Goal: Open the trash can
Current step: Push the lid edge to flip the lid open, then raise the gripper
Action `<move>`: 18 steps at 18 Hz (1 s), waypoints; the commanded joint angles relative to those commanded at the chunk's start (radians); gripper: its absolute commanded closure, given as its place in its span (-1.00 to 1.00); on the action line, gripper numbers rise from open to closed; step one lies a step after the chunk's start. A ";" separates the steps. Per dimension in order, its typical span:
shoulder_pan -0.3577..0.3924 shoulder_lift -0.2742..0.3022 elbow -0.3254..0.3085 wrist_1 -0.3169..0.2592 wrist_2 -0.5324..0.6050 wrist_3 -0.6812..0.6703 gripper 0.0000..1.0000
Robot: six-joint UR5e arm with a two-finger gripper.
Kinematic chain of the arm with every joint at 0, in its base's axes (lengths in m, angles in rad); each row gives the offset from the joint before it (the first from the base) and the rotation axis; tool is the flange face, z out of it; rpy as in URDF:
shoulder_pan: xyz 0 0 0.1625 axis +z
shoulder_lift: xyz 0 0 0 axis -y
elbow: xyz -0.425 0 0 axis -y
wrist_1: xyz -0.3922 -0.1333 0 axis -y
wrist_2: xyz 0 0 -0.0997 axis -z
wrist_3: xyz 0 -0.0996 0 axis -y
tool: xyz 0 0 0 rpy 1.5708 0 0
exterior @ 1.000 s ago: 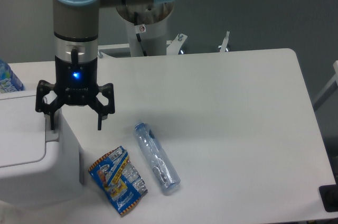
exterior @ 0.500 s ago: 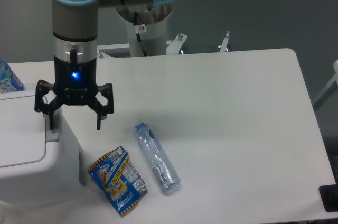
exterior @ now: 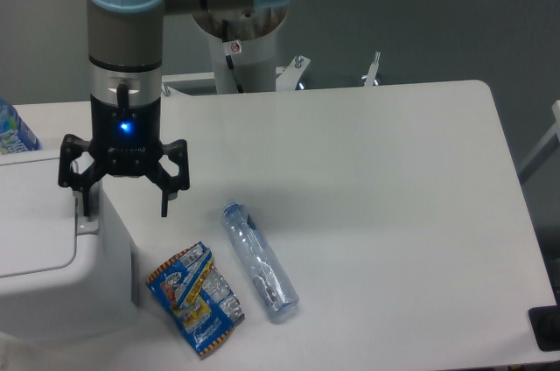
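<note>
The trash can (exterior: 61,275) is a large white boxy bin at the left edge of the view, with a flat white lid (exterior: 31,222) lying closed. A grey tab (exterior: 86,224) sits at the lid's right rim. My gripper (exterior: 124,210) hangs open over the bin's right edge. Its left finger (exterior: 86,205) comes down onto the grey tab, and its right finger (exterior: 164,203) hangs outside the bin wall, above the table. Nothing is between the fingers except the bin's edge.
A clear plastic bottle (exterior: 259,261) lies on the white table (exterior: 367,196) right of the bin. A blue snack packet (exterior: 198,297) lies beside it near the front edge. Another blue-labelled bottle (exterior: 12,130) shows at the far left.
The gripper has stayed in place over the tab. The lid and the other objects have not moved.
</note>
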 joint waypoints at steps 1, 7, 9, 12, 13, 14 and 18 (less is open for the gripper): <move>0.002 0.000 0.002 0.000 0.000 0.000 -1.00; 0.002 0.006 0.014 0.000 0.000 0.002 -1.00; 0.005 0.006 0.047 0.000 0.003 0.009 -1.00; 0.063 0.008 0.104 -0.003 0.064 0.031 -1.00; 0.083 0.008 0.124 -0.006 0.086 0.046 -1.00; 0.092 0.009 0.136 -0.011 0.101 0.066 -1.00; 0.123 0.026 0.137 -0.075 0.262 0.243 -1.00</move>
